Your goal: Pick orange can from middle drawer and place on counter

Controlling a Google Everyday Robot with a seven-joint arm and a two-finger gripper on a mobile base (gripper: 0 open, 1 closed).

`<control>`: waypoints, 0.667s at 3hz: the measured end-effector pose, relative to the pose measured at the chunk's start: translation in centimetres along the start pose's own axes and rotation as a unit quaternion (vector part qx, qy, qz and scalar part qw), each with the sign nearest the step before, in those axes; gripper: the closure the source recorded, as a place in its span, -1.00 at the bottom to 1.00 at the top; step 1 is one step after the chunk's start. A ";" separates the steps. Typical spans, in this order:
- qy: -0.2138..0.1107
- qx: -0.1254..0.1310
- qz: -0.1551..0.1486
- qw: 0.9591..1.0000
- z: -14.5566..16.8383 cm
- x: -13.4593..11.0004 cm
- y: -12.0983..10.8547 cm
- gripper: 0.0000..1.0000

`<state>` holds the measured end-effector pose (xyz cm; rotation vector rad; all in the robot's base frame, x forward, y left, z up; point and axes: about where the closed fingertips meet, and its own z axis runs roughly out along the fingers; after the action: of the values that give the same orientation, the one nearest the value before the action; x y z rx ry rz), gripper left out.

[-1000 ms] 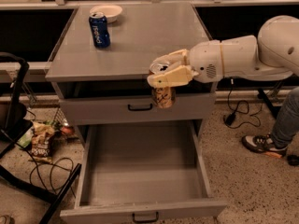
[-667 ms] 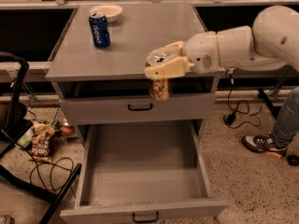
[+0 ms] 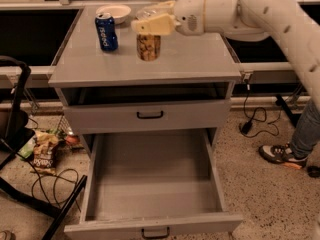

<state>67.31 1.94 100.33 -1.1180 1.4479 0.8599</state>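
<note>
gripper (image 3: 150, 28) clamped on top of orange can (image 3: 148, 48), can upright at counter (image 3: 200, 59) middle, can't tell if base touching yet. blue can (image 3: 106, 31) just left, bowl (image 3: 113, 10) behind that. drawer (image 3: 150, 184) pulled open down below

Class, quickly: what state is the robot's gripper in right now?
Gripper: closed on the orange can, above the counter.

Two cans — orange can (image 3: 148, 48), blue can (image 3: 106, 32) — one bowl (image 3: 113, 11), one hand (image 3: 150, 31) over the counter (image 3: 195, 59)
</note>
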 end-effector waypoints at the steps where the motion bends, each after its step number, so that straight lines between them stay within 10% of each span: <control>1: -0.043 0.064 0.008 0.997 2.7 -2.0 -5.8 1.00; 2: -0.064 0.142 0.056 0.986 3.6 -0.3 -12.5 1.00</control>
<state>80.26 1.59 100.77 -0.7610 1.4818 0.7598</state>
